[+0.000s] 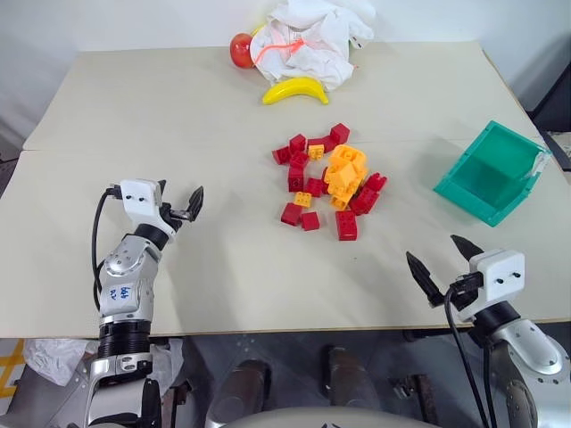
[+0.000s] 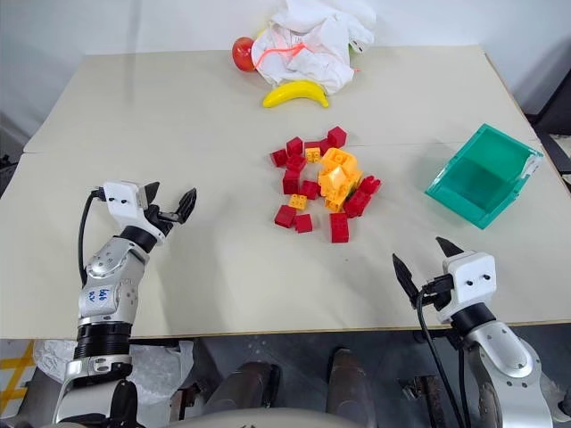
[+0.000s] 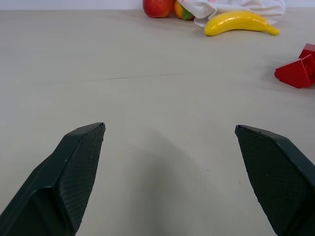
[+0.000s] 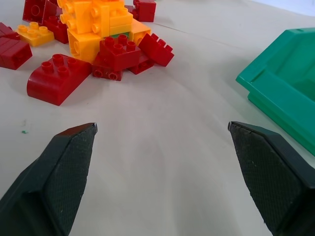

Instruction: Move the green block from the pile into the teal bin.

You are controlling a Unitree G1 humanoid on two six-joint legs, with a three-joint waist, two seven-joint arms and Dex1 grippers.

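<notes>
Green block (image 4: 119,35): a thin strip of green shows in the pile, wedged under the orange-yellow bricks (image 1: 346,171) and behind a red brick (image 4: 119,51).
Pile (image 1: 328,181): on the middle of the table (image 1: 223,116), loose red bricks around it.
Teal bin (image 1: 492,171): right of the pile, well apart, empty.
Right gripper (image 1: 444,260): fingers wide apart, holding nothing, near the table's front edge.
Left gripper (image 1: 178,208): fingers apart, holding nothing, left of the pile.
Far edge: banana (image 1: 295,89), apple (image 1: 241,51), white cloth (image 1: 310,36).
</notes>
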